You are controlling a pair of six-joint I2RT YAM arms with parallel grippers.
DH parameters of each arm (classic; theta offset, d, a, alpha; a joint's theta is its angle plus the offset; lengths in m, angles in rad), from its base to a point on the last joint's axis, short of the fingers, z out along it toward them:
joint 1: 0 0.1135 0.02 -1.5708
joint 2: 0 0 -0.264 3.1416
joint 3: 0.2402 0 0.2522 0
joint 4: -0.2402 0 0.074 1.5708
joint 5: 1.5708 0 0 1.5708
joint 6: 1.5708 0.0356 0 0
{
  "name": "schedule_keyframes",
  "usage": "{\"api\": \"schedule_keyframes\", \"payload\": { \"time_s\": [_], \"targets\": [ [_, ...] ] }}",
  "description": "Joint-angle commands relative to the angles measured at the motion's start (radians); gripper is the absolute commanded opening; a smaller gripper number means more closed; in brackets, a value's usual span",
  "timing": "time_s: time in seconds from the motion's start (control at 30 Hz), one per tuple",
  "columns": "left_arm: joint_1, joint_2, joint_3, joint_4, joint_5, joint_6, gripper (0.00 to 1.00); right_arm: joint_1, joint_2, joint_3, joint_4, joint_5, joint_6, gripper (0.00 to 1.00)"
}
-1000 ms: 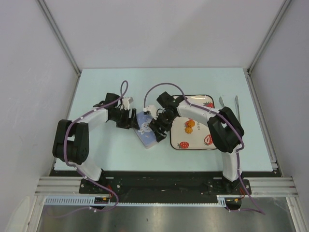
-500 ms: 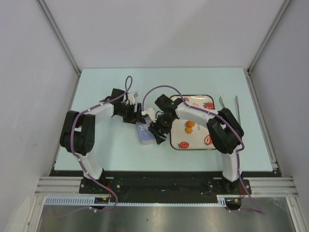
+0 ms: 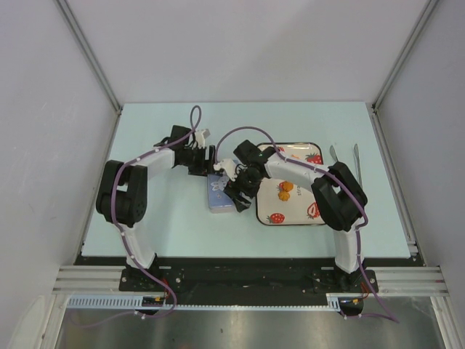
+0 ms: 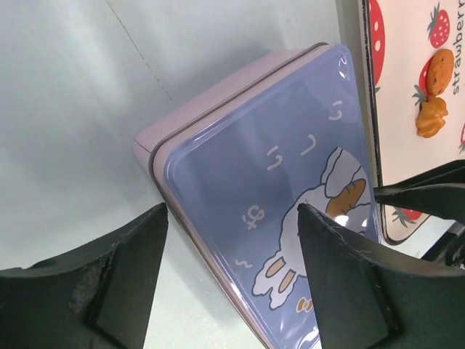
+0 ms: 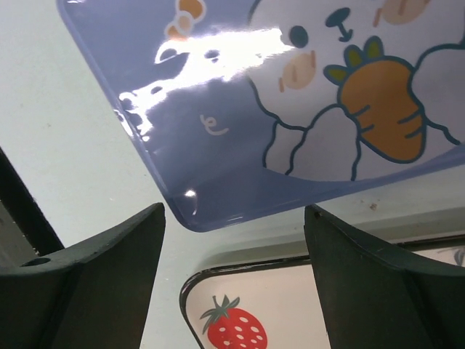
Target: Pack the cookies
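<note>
Two orange cookies (image 3: 285,190) lie on the strawberry-print tray (image 3: 305,217); the left wrist view also shows the cookies (image 4: 434,93) on the tray (image 4: 396,87). A lavender tin (image 3: 220,193) with a blue bunny-print lid (image 4: 290,211) stands just left of the tray, lid on. My left gripper (image 3: 210,171) is open at the tin's far end, its jaws (image 4: 232,211) straddling one lid edge without touching. My right gripper (image 3: 236,193) hovers open over the tin's right side. In its own view the right gripper (image 5: 234,211) is above the lid's corner (image 5: 218,145) and the tray's corner (image 5: 218,291).
Two metal utensils (image 3: 345,155) lie on the table to the right of the tray. The tray's black rim (image 5: 190,280) nearly touches the tin. Grey walls and metal posts enclose the table (image 3: 160,225) on three sides.
My left gripper has swung toward the far right, from the tin's left side to its far end. The tin has turned from slanted to square with the table. The right arm barely shifted.
</note>
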Motion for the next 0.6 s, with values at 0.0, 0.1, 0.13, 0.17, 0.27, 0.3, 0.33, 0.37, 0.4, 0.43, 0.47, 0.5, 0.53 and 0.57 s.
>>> {"api": "schedule_keyframes", "payload": {
  "time_s": [0.0,0.1,0.13,0.17,0.27,0.3,0.33,0.37,0.4,0.43,0.47,0.5,0.53,0.57],
  "targets": [
    [-0.006,-0.081,0.011,0.011,-0.031,0.001,0.77,-0.015,-0.077,0.014,0.014,0.067,0.013,0.81],
    [0.000,-0.139,0.014,0.003,-0.057,0.012,0.78,-0.034,-0.129,0.020,0.018,0.106,0.025,0.83],
    [0.002,-0.153,0.017,0.002,-0.064,0.012,0.78,-0.039,-0.141,0.025,0.018,0.139,0.030,0.84],
    [0.007,-0.172,0.017,0.000,-0.071,0.013,0.79,-0.048,-0.172,0.028,0.020,0.158,0.034,0.84],
    [0.013,-0.233,0.024,0.002,-0.111,0.035,0.80,-0.094,-0.233,0.034,0.037,0.198,0.057,0.99],
    [0.014,-0.247,0.028,0.000,-0.126,0.042,0.81,-0.108,-0.251,0.030,0.058,0.204,0.064,1.00],
    [0.016,-0.276,0.034,-0.001,-0.142,0.050,0.83,-0.146,-0.271,0.026,0.069,0.210,0.076,1.00],
    [0.017,-0.290,0.037,-0.001,-0.175,0.058,0.85,-0.162,-0.311,0.022,0.083,0.221,0.082,1.00],
    [0.019,-0.304,0.041,-0.001,-0.195,0.082,0.86,-0.177,-0.330,0.014,0.122,0.247,0.093,1.00],
    [0.017,-0.328,0.049,-0.001,-0.214,0.092,0.87,-0.211,-0.350,-0.004,0.145,0.306,0.120,1.00],
    [0.020,-0.342,0.051,0.002,-0.234,0.101,0.89,-0.229,-0.373,-0.016,0.170,0.331,0.131,1.00],
    [0.025,-0.354,0.052,0.005,-0.255,0.102,0.90,-0.252,-0.414,-0.027,0.219,0.352,0.148,1.00],
    [0.030,-0.379,0.051,0.017,-0.258,0.105,0.92,-0.272,-0.437,-0.050,0.241,0.392,0.162,1.00],
    [0.036,-0.389,0.052,0.020,-0.269,0.108,0.97,-0.313,-0.457,-0.062,0.264,0.414,0.183,1.00]
  ]
}}
